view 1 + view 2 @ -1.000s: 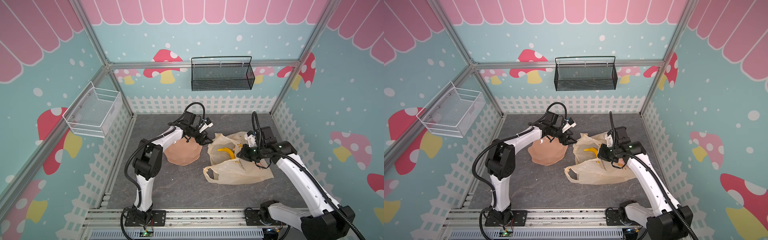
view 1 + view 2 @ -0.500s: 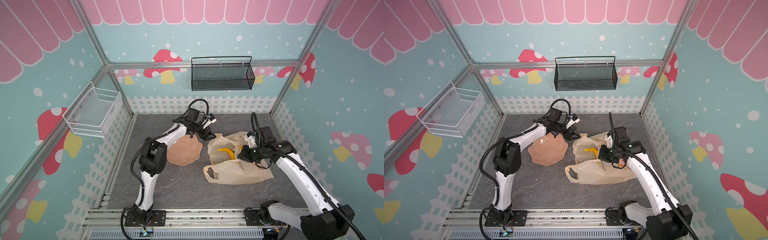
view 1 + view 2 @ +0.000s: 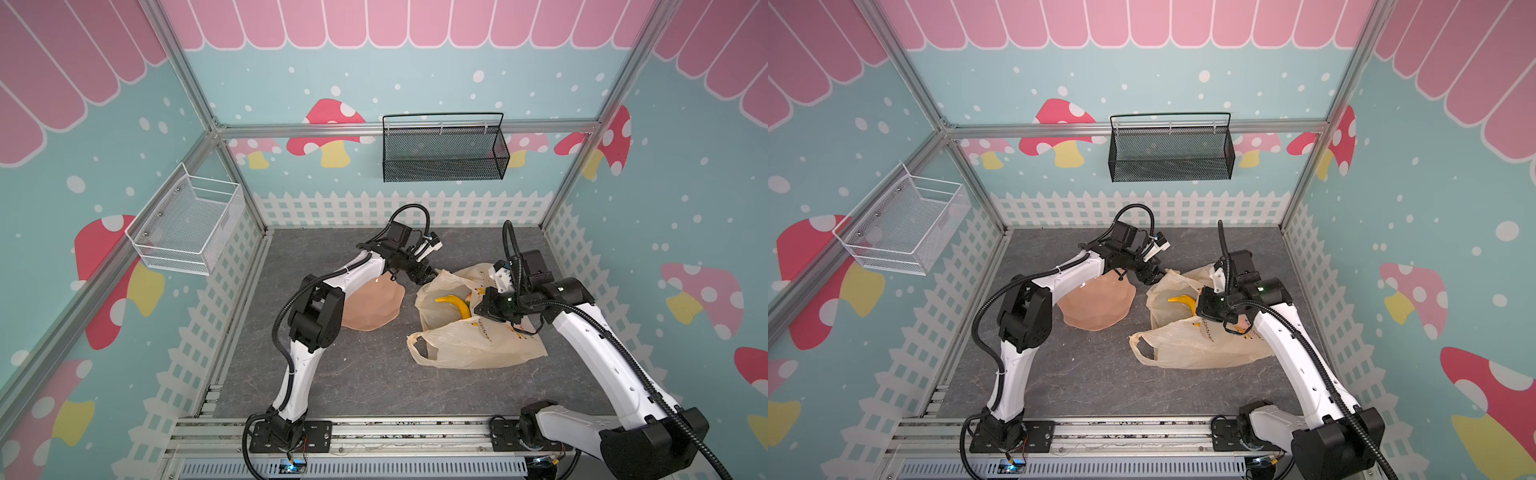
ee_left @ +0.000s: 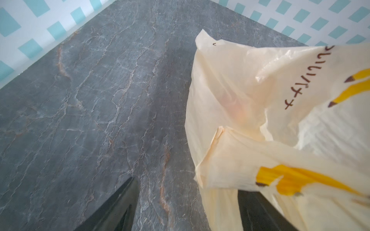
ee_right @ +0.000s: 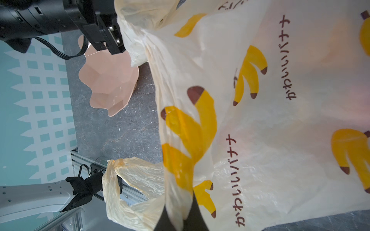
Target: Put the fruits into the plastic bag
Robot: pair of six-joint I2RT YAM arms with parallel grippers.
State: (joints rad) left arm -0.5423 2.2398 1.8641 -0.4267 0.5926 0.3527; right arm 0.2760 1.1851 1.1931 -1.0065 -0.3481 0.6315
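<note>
Front rail: an aluminium rail (image 3: 374, 432) along the near edge carries both arm bases.
Tabletop: a grey stone-patterned tabletop (image 3: 353, 382) fills the cell floor.
Bag: a thin, crinkly, cream-yellow plastic bag (image 3: 478, 345) printed with yellow bananas and dark lettering lies on the right half of the tabletop in both top views (image 3: 1196, 349). One loop handle (image 3: 419, 347) lies flat on its near left side.
Right gripper: the right gripper (image 3: 486, 307) sits over the bag's middle, jaws closed tight on a fold of film. The right wrist view shows the film bunched between its dark fingers (image 5: 198, 220).
Bag contents: a yellow toy banana (image 3: 455, 304) lies inside the open mouth, just beside the right gripper. A pink-orange shape (image 4: 234, 108) shows through the film, too blurred to name.
Dish: a peach-pink wavy-edged dish (image 3: 374, 307) lies left of the bag, near it but apart, partly under the left arm.
Left gripper: the left gripper (image 3: 424, 275) is at the far rim of the bag's mouth, jaws spread wide. In the left wrist view film drapes over one finger (image 4: 258, 212), but nothing is clamped.
Wall baskets: a white wire basket (image 3: 183, 228) hangs on the left wall and a black mesh basket (image 3: 444, 151) on the back wall.
</note>
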